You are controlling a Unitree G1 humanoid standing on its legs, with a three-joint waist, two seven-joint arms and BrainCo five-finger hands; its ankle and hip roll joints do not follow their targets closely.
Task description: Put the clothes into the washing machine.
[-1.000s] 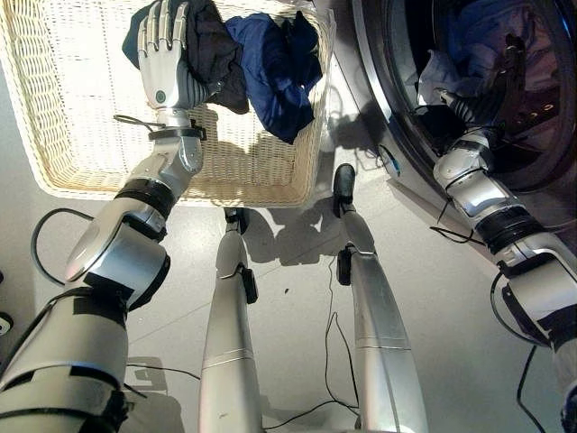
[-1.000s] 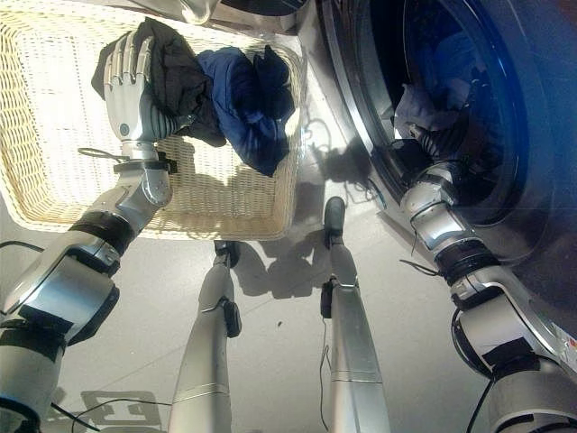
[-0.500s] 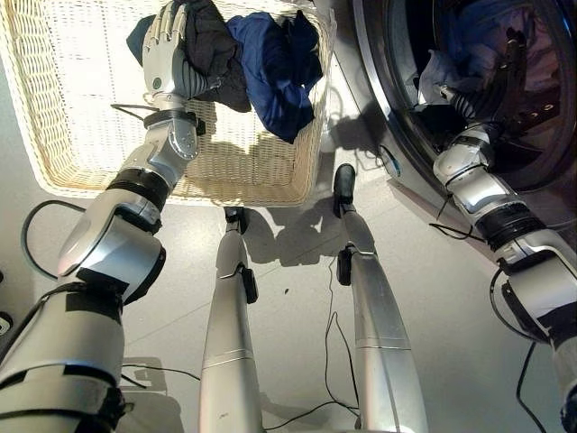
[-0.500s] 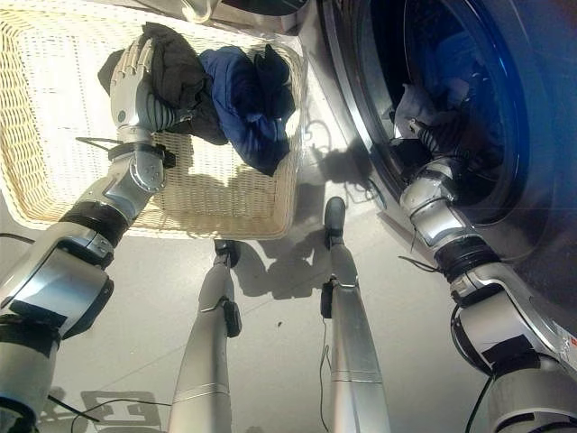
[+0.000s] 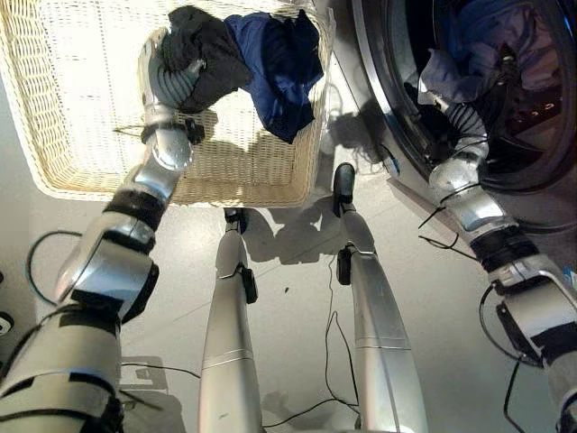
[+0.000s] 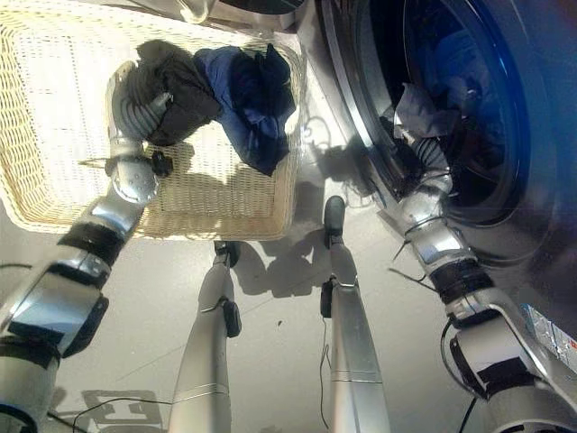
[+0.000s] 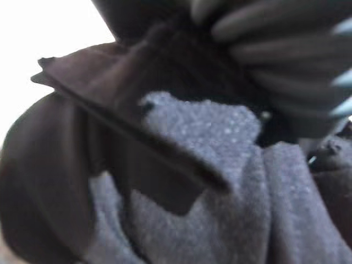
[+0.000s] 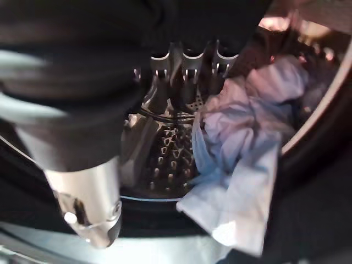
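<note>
Fingers of left hand [image 5: 162, 77] curl into the black garment [image 5: 212, 56], bunching it near the middle of the far edge of the wicker basket [image 5: 81, 135] on the floor. Dark blue garment [image 5: 284, 63] lies just beside the black one, draped against the basket's right wall. Right hand [image 8: 187, 71] reaches inside the washing machine [image 5: 397, 108] drum; its fingers are spread. Pale blue cloth [image 8: 236, 159] hangs over the drum's lip beside that hand.
</note>
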